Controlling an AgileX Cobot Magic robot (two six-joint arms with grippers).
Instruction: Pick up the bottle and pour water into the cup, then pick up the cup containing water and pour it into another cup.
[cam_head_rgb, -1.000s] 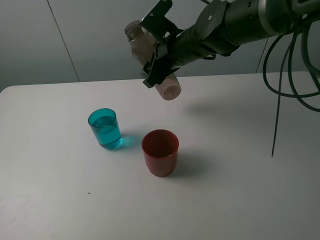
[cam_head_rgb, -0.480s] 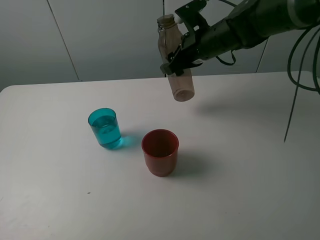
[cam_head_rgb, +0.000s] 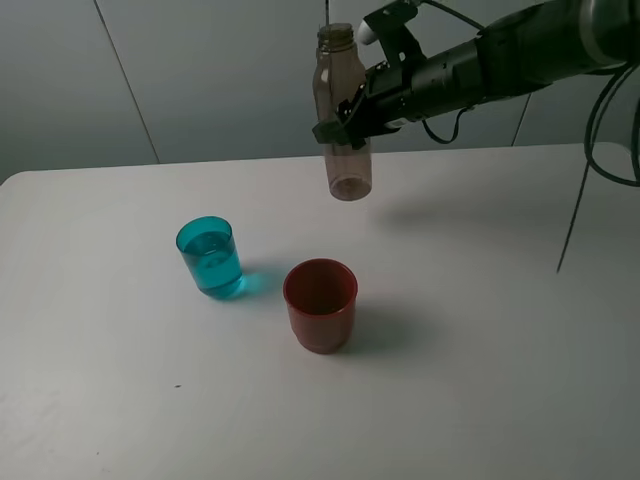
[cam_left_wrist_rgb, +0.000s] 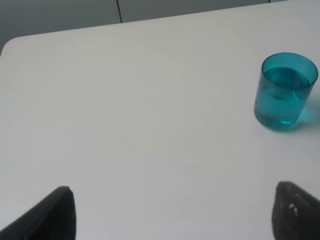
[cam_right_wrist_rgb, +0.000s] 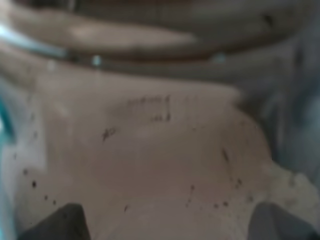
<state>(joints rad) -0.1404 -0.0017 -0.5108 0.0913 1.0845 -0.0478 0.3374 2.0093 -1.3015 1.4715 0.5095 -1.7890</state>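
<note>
The brownish clear bottle (cam_head_rgb: 341, 110) hangs almost upright in the air above the back of the table, held by my right gripper (cam_head_rgb: 352, 112), which is shut on its middle. In the right wrist view the bottle (cam_right_wrist_rgb: 150, 145) fills the frame, blurred. The teal cup (cam_head_rgb: 211, 257) stands on the table left of centre with water in it; it also shows in the left wrist view (cam_left_wrist_rgb: 285, 91). The red cup (cam_head_rgb: 320, 304) stands just right of it, upright. My left gripper (cam_left_wrist_rgb: 170, 215) is open over bare table, well away from the teal cup; it is out of the high view.
The white table (cam_head_rgb: 480, 330) spreads around both cups. Black cables (cam_head_rgb: 590, 160) hang at the right. A grey wall stands behind the table.
My right gripper has swung the bottle from tilted with its neck toward the left to nearly upright, and carried it right and slightly back. The cups have not moved.
</note>
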